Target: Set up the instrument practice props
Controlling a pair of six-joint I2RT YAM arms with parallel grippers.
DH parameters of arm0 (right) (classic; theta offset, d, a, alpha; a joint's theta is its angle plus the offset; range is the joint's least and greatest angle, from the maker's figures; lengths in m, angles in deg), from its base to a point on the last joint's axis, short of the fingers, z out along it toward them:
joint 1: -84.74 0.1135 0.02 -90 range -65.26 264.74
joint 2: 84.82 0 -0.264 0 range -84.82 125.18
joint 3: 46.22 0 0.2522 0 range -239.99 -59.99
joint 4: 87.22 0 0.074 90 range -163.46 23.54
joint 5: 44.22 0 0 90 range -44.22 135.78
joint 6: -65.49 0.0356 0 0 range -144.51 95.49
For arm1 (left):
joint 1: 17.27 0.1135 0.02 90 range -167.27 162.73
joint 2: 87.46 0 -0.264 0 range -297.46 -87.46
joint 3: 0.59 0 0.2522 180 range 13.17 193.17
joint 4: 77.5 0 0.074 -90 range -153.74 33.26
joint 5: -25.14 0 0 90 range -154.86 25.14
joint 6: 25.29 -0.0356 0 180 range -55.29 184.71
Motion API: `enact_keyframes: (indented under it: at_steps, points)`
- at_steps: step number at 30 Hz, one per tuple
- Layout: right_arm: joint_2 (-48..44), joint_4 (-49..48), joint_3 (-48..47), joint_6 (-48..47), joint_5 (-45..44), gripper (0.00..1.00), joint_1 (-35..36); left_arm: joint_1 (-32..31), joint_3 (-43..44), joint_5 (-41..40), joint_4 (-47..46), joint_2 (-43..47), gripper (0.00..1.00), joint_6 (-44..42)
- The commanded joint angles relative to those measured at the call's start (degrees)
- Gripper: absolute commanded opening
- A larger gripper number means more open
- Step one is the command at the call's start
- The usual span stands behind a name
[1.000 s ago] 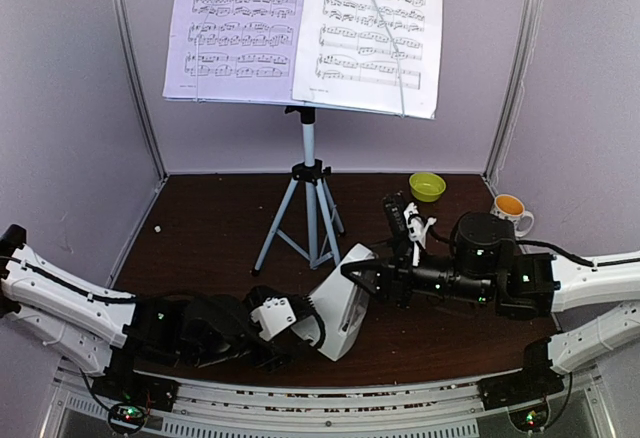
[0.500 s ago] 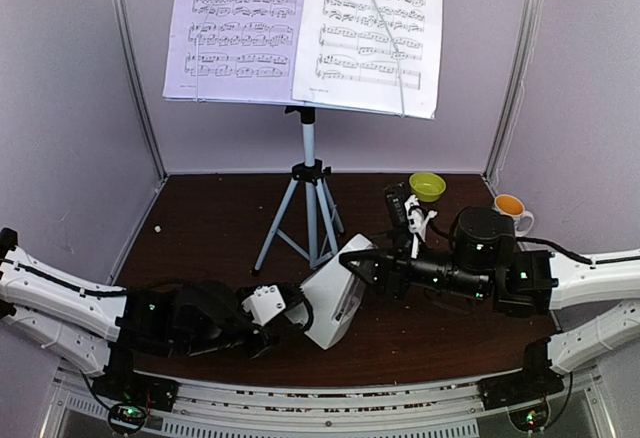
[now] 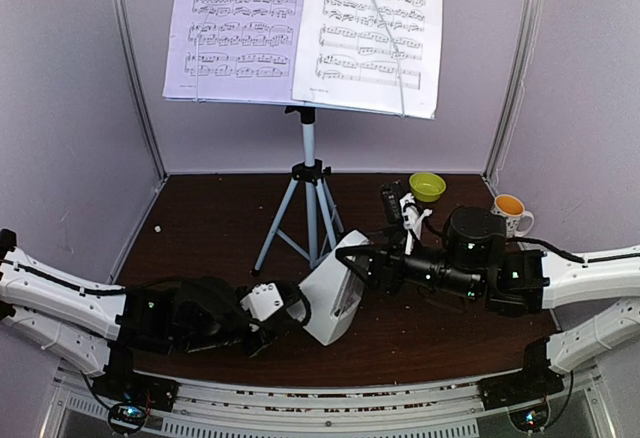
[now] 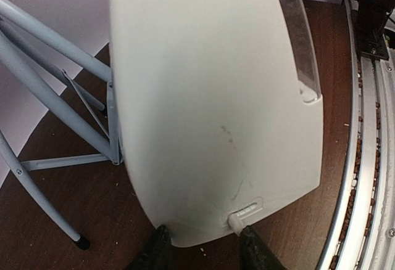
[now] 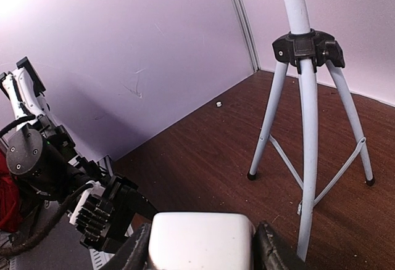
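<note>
The pale-grey metronome (image 3: 333,300) hangs tilted just above the table, in front of the tripod, held by my right arm alone. My left gripper (image 3: 291,310) is open at its near end; in the left wrist view the fingertips (image 4: 159,248) stand apart at the rounded edge of the metronome (image 4: 216,97), the right one beside a small latch tab. My right gripper (image 3: 352,258) is shut on the far end, a white block (image 5: 200,239) that fills the gap of the right gripper (image 5: 202,248). The music stand (image 3: 308,148) stands at the back centre and carries two sheet-music pages (image 3: 240,28) (image 3: 370,33).
The tripod legs (image 5: 302,116) (image 4: 55,97) spread just behind the metronome. A yellow-green bowl (image 3: 427,186) and a patterned mug (image 3: 511,210) sit at the back right. A tiny white bit (image 3: 157,228) lies at the left wall. A metal rail (image 4: 370,159) runs along the near edge.
My left jaws are still open at the metronome's near end. The metronome has swung a little more upright and shifted back, and the right gripper has moved slightly left with it.
</note>
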Motion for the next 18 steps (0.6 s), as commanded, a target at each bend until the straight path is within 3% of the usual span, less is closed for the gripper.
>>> enact_keyframes:
  at_steps: [1, 8, 12, 18]
  points:
    - [-0.57, -9.40, -4.04, 2.74, 4.65, 0.00, 1.45, 0.92, 0.59, 1.30, -4.43, -0.19, 0.38, 0.40]
    - [-1.20, -3.20, -5.08, 5.33, -11.34, 0.00, 1.50, 0.70, -3.82, -1.71, -5.96, 4.63, 0.78, 4.08]
    - [-0.48, -2.05, -5.52, 9.51, -17.54, 0.00, 1.60, -0.94, -5.29, -3.03, -10.13, 4.93, 0.88, 3.81]
    - [0.60, -2.55, -5.17, 13.80, -20.27, 0.00, 2.72, -2.38, -1.75, -3.28, -12.87, -1.26, 0.94, 1.83]
